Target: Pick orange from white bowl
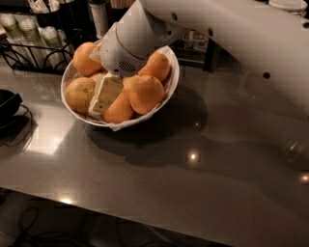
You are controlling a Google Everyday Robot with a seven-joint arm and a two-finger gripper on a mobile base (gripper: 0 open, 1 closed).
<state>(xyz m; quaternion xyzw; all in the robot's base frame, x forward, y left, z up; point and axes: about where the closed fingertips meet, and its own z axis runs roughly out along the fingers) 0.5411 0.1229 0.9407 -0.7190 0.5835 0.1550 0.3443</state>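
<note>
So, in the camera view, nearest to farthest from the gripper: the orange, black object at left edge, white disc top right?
Gripper down in the white bowl.
1. Orange, just left of it.
2. Black object, left edge.
3. White disc, top right.

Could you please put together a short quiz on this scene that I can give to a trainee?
1. True or false: the gripper is down inside the white bowl.
2. Where in the bowl does the duller, speckled orange with the stem dimple lie? A) at the picture's left side; B) at the picture's right side; C) at the far rim.
3. Fill in the missing word: in the picture, the gripper sits just to the ____ of that orange.

Key: 1 true; 2 A; 3 right.
</note>
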